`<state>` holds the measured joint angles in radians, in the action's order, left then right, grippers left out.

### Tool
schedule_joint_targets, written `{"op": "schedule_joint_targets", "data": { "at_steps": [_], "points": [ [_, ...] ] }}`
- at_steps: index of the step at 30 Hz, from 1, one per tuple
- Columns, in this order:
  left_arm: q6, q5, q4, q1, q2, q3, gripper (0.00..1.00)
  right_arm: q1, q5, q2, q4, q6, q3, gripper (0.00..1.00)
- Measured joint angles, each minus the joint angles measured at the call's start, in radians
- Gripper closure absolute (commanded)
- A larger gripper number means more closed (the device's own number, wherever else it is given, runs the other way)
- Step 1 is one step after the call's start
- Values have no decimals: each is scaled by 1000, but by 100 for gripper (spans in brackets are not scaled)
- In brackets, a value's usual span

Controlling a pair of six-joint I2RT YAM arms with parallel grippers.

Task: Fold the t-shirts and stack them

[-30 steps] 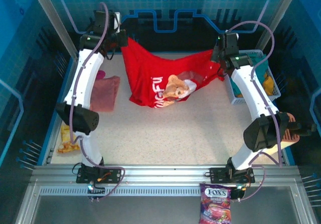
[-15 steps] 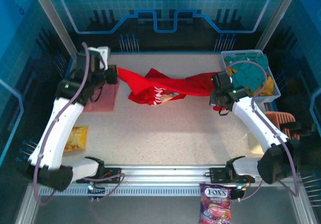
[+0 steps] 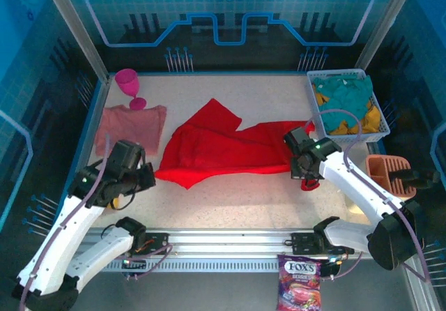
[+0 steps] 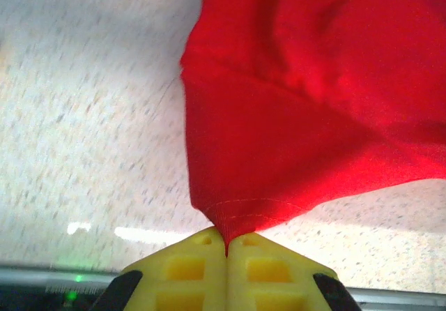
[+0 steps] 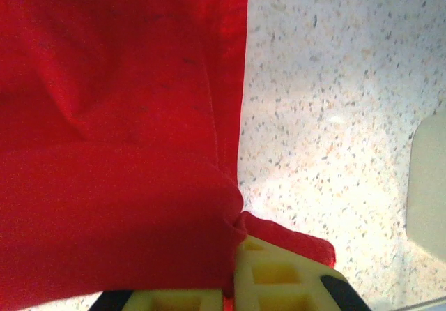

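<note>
Left gripper (image 4: 226, 245) and right gripper (image 5: 233, 272) each pinch an opposite end of the large bright red cloth t-shirt (image 3: 223, 150), rumpled mid-way across the speckled table (image 3: 244, 203) beside the dusty salmon-pink t-shirt (image 3: 132, 126); light, limp cloth likely handles best by hemmed corners.

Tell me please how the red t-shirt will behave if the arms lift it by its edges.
Probably floppy: the red t-shirt lies in soft folds. Lifted, it would likely sag between the left pincer and right pincer, each pinching only a bit of edge. It looks thin, so probably light.
</note>
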<state>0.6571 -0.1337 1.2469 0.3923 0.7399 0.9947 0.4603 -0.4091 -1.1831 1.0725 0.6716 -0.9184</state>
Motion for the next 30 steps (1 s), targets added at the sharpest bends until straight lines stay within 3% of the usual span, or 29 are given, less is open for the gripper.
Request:
{"op": "schedule_joint_targets", "data": {
  "at_steps": [1, 2, 3, 5, 7, 8, 12, 16, 23, 30],
  "points": [
    [21, 1, 19, 2, -15, -12, 88, 4, 1, 0, 9, 7, 0, 69],
    [41, 5, 37, 6, -28, -25, 71, 6, 2, 0, 14, 15, 0, 49],
    [57, 9, 51, 10, -35, -41, 65, 6, 2, 0, 21, 20, 0, 40],
    [84, 21, 77, 13, -35, -71, 54, 6, 1, 0, 29, 21, -1, 35],
    [104, 33, 105, 18, -31, -86, 37, 6, 1, 5, 35, 17, -2, 13],
    [108, 38, 118, 20, -27, -86, 33, 5, 1, 16, 34, 17, -2, 9],
    [84, 42, 156, 23, 1, 1, 27, -21, 20, 65, 4, -11, -27, 6],
    [8, 72, 43, 23, 139, 140, 28, -90, 86, -3, -92, -45, -106, 7],
    [-145, 165, -391, 21, 621, 325, 33, -140, 213, -216, -262, -96, -194, 9],
    [-229, 277, -592, -37, 1043, 610, 41, -82, 282, -212, -300, -95, -89, 24]
  ]
}}
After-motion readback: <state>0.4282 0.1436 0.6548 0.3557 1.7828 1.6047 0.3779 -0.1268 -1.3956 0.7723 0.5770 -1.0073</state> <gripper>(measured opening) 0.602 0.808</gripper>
